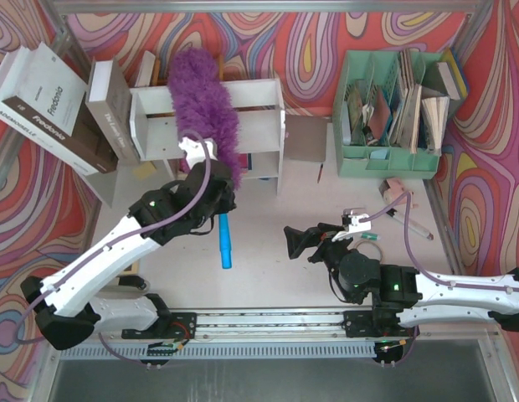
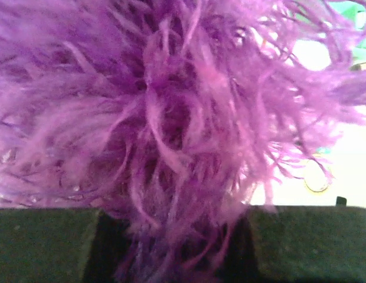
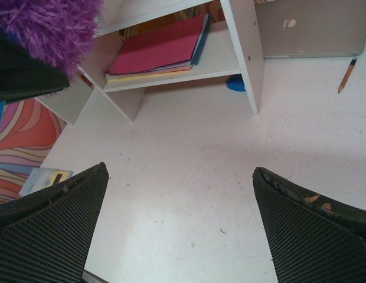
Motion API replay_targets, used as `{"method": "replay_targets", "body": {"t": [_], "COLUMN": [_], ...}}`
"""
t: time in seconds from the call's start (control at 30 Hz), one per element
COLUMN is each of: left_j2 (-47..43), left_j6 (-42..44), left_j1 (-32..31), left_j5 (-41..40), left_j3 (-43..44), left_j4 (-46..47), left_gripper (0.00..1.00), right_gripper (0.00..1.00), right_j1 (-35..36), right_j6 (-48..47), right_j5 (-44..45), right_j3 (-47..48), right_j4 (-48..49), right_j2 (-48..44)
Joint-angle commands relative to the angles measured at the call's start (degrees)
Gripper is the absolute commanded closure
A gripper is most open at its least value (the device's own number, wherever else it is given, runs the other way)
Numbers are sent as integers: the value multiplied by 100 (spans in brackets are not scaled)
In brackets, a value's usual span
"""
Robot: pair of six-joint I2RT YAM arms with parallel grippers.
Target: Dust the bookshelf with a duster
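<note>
Left pincer [image 1: 219,199] grips the duster [image 1: 205,100]. I see its long axis running away from me across the bookshelf [image 1: 261,127]. Right pincer [image 1: 298,242] gapes wide, farther off.

The duster [image 2: 171,118] fills nearly the whole view with tangled purple fluff. Along the bottom, the left end effector [image 2: 174,247] has its two dark fingers [image 2: 47,244] either side of the fluff, strands bunched between them.
</note>
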Motion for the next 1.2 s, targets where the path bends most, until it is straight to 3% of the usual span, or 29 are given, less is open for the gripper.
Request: {"method": "replay_targets", "body": {"t": [0.0, 0.3, 0.63, 1.17], "left_j2": [192, -591, -909, -881], "left_j6": [363, 518, 645, 214], "left_j1": [-438, -637, -648, -929], "left_j5": [275, -572, -605, -713], "left_j3": [316, -192, -870, -1529], "left_j4": [443, 1120, 2679, 4193], "left_gripper": [100, 100, 100, 100], "right_gripper": [1, 3, 2, 6], "right_j1": [-15, -17, -15, -332], "right_j6": [81, -797, -1180, -712], "right_j5": [192, -847, -2579, -2674], "right_j3": [-35, 47, 903, 1429], "right_j4": [-105, 609, 1337, 1379], "right_j2": [-11, 81, 1129, 1931]}}
